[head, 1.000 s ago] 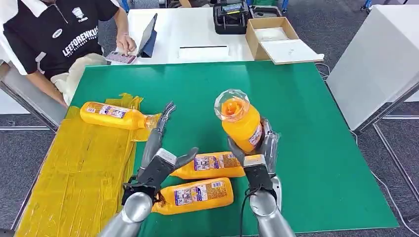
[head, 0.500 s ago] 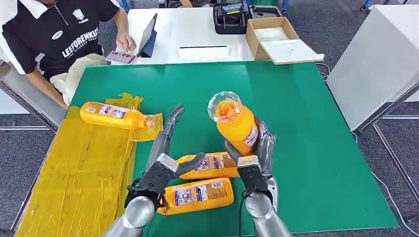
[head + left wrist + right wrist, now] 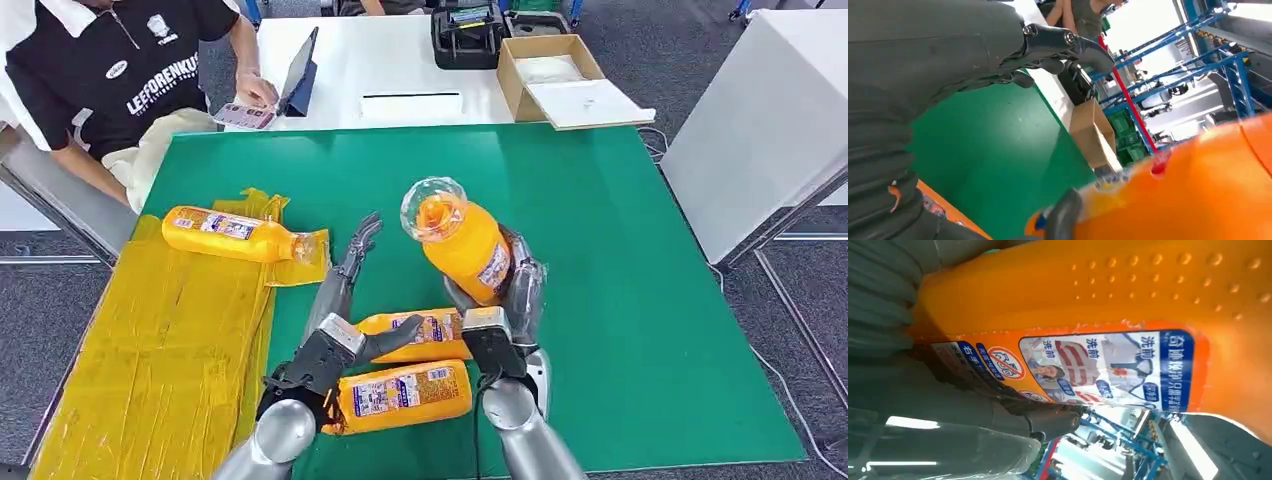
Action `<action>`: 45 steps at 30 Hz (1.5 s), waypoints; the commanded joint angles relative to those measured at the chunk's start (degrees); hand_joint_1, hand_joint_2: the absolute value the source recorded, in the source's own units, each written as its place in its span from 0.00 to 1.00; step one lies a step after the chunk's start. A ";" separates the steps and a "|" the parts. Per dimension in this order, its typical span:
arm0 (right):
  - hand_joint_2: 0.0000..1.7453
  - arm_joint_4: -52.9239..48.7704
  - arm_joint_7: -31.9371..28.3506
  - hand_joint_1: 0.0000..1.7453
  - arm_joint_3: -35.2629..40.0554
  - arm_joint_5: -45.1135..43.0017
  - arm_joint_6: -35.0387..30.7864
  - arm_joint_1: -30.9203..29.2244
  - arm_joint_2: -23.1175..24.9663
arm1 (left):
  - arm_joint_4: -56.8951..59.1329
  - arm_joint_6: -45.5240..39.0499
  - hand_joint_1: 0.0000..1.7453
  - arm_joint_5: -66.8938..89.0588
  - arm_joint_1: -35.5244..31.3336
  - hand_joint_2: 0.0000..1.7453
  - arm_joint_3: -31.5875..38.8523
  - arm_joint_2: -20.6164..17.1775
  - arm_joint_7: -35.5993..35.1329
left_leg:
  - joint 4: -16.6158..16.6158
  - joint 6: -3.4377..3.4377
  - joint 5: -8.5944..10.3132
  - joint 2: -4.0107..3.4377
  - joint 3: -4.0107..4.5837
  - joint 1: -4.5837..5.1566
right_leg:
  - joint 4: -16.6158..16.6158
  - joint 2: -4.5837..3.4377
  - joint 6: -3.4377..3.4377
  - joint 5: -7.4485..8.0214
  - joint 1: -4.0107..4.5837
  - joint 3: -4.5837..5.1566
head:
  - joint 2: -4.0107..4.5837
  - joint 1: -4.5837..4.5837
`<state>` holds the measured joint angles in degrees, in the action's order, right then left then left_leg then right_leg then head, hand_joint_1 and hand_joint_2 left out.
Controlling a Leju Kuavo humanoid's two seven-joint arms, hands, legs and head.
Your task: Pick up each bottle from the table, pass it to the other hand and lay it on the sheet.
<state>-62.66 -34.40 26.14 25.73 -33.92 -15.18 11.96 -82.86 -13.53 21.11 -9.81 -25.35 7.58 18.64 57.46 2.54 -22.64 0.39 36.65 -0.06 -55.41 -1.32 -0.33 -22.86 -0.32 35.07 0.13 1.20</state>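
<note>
Orange bottle gripped in right hand, held above green desk.
Left hand open beside it, fingers spread; blue-bordered label with Chinese print seen on bottle, "LEFORENKU" read on person's shirt.

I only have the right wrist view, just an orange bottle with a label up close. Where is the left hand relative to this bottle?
Observer: The left hand is open beside the held bottle, not touching it.
Operator: Any bottles left on the table?
Observer: Two lie on the green mat below the hands.
Operator: And the sheet?
Observer: One bottle lies on the yellow sheet.
</note>
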 commanded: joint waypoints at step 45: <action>1.00 27.40 4.88 1.00 16.58 23.37 -6.08 -10.26 8.04 | 5.71 13.75 0.00 -18.20 -3.34 1.00 3.63 -0.92 0.71 | -0.02 -0.19 -0.06 0.08 -0.26 -0.01 | 0.00 0.25 0.05 -0.12 0.02 -0.25 | 0.00 0.02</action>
<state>-39.08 -28.85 39.22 44.53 -37.53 -24.56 18.84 -82.60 -9.98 11.09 -9.33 -21.01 7.13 19.91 57.45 2.53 -22.63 0.35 36.64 -0.06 -55.41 -1.33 -0.33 -22.86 -0.33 35.11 0.13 1.22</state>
